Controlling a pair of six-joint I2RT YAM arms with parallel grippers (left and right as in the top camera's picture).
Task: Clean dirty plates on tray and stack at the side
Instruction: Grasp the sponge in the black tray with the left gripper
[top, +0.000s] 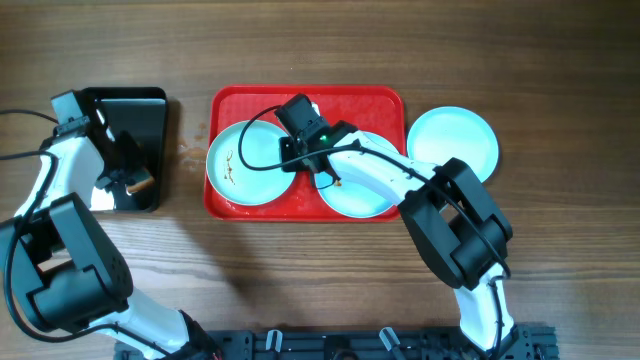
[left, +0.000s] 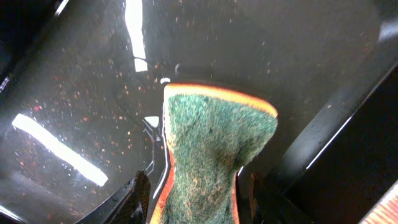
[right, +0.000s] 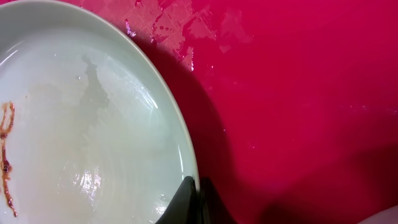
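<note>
Wooden counter (top: 300, 270) bearing a red rectangular plastic tray (top: 380, 100).
Right pincer (right: 194, 200) nips the rim of a brown-streaked pale aqua round plate (right: 93, 124); left pincer (left: 198, 199) straddles a green scouring sponge (left: 211, 137).

We note two plates on the red tray (top: 375, 100): streaked plate (top: 238, 165) left, second plate (top: 362, 198) right. A third plate (top: 453, 140) lies just beside the tray. The right gripper (top: 293, 160) meets the streaked plate's rim.

A wooden table (top: 300, 290) fills the overhead view, its brown grain running left to right. A paler wash of light (top: 200, 250) lies across its lower left part. A black rail (top: 380, 343) runs along the bottom edge.
</note>
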